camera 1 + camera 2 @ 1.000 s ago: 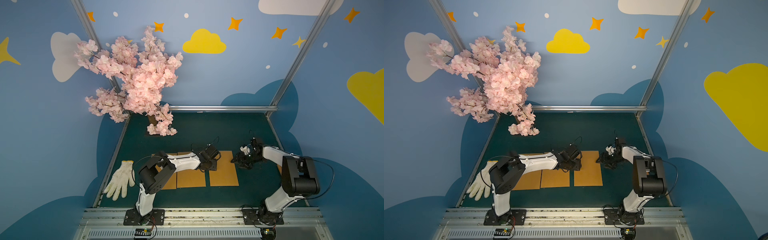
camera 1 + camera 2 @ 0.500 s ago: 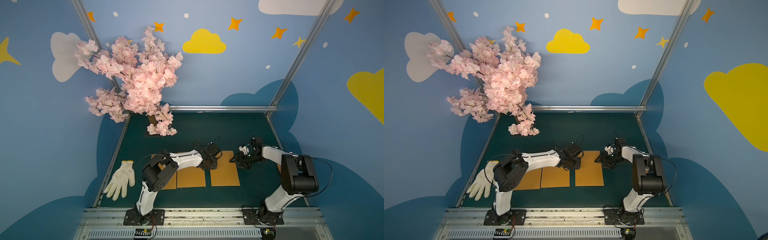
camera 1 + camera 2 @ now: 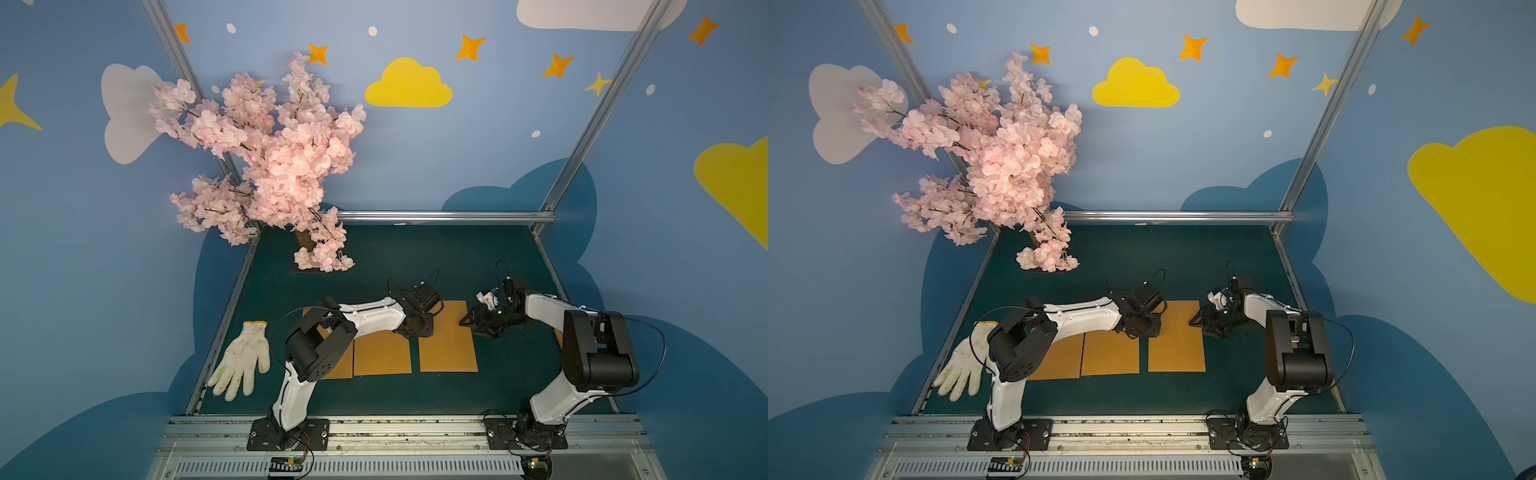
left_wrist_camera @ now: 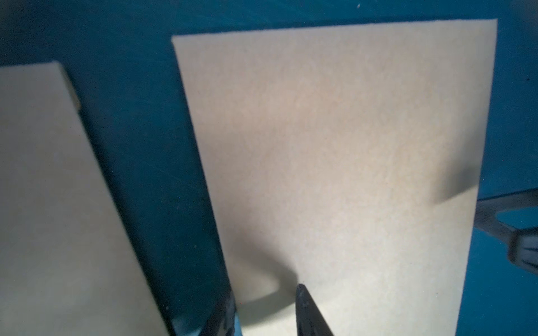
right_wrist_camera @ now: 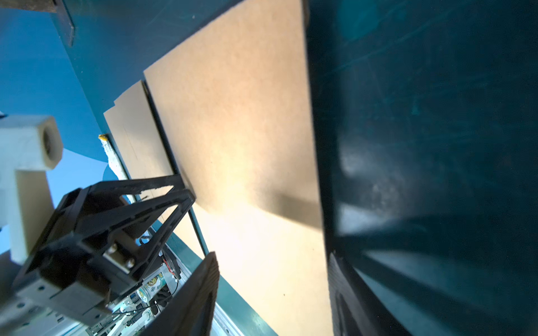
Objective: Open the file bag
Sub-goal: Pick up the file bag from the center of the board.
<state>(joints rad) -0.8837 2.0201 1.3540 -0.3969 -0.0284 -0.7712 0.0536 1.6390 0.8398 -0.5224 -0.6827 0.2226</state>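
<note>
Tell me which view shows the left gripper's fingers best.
Right wrist: the left gripper appears side-on, both fingers whole, at the file bag edge. Left wrist catches only the fingertips; in both top views its own body hides them.

File bag (image 3: 449, 345): flat brown kraft rectangle, plain upward face, lying flat on the mat, long sides running away from the arm bases. Sits between the two grippers in both top views (image 3: 1177, 345). Left gripper (image 3: 417, 330) is at its left long edge, far half; in the left wrist view one finger is over the bag (image 4: 334, 145), the other just off that edge. Right gripper (image 3: 467, 322) is at the opposite long edge, tip at the border (contact unclear). No lifted corner; the bag's opening can't be made out.
</note>
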